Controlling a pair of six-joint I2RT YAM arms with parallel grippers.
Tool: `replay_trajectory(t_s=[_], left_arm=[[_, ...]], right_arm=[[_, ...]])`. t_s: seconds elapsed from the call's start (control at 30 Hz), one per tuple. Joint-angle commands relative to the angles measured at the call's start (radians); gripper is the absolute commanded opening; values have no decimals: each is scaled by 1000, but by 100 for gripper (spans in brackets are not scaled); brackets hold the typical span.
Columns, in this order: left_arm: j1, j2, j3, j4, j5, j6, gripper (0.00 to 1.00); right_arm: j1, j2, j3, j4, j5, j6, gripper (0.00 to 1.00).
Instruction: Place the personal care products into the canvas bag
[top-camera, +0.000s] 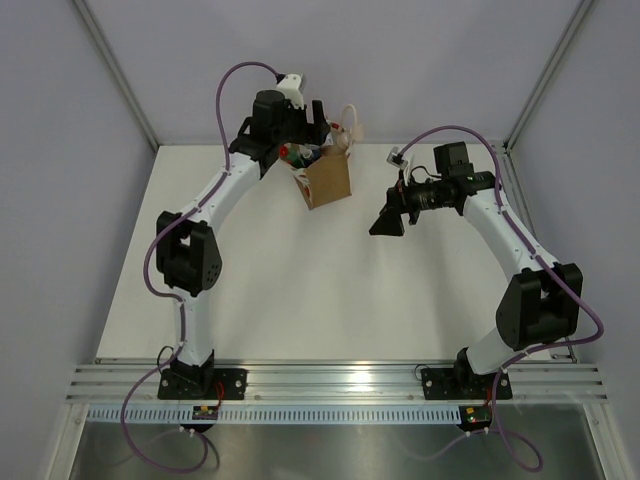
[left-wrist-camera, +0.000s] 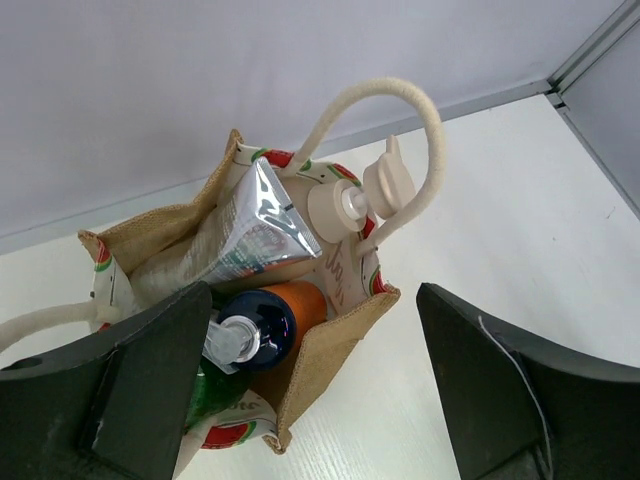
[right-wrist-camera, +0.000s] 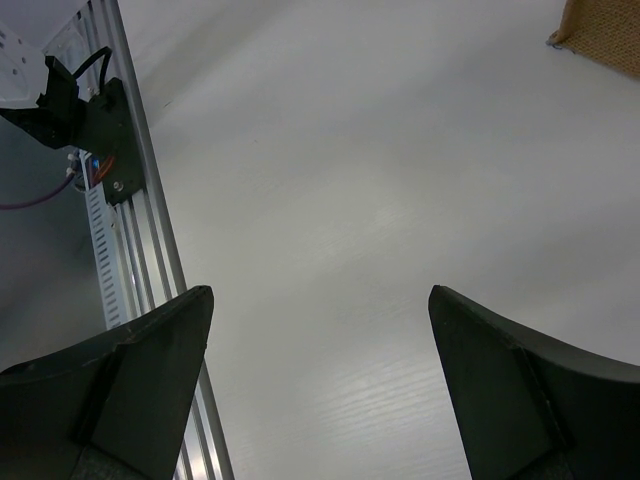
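The silvery squeeze tube (left-wrist-camera: 245, 235), orange bottle (left-wrist-camera: 292, 308), beige pump bottle (left-wrist-camera: 345, 205) and dark green bottle (left-wrist-camera: 215, 392) sit inside the canvas bag (left-wrist-camera: 335, 335) near the desk (top-camera: 300, 290) far edge, so placing looks finished and the left gripper (left-wrist-camera: 310, 300), jaws apart above it, should simply lift clear.

White table (top-camera: 300, 290), pale grey walls (top-camera: 60, 120), metal corner posts (top-camera: 117, 75), aluminium rail (top-camera: 340, 381) along near edge

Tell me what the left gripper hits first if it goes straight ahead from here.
The left gripper would probably meet the orange bottle inside the bag; depth is unclear.
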Motion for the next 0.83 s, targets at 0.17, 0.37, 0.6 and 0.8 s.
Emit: replay_trajectory(t_s=[0.17, 0.37, 0.6, 0.8], left_arm=[[17, -314, -96, 30, -14, 35, 99], [19, -792, -572, 26, -61, 4, 99], [23, -1247, -1007, -98, -215, -17, 99], [23, -1430, -1127, -180, -270, -42, 99]], right_arm=[[-6, -95, 43, 177, 598, 308, 100], [-6, -185, 13, 307, 1102, 369, 100], [-6, -254, -24, 265, 1195, 343, 100], [-6, -312, -70, 253, 1165, 357, 100]])
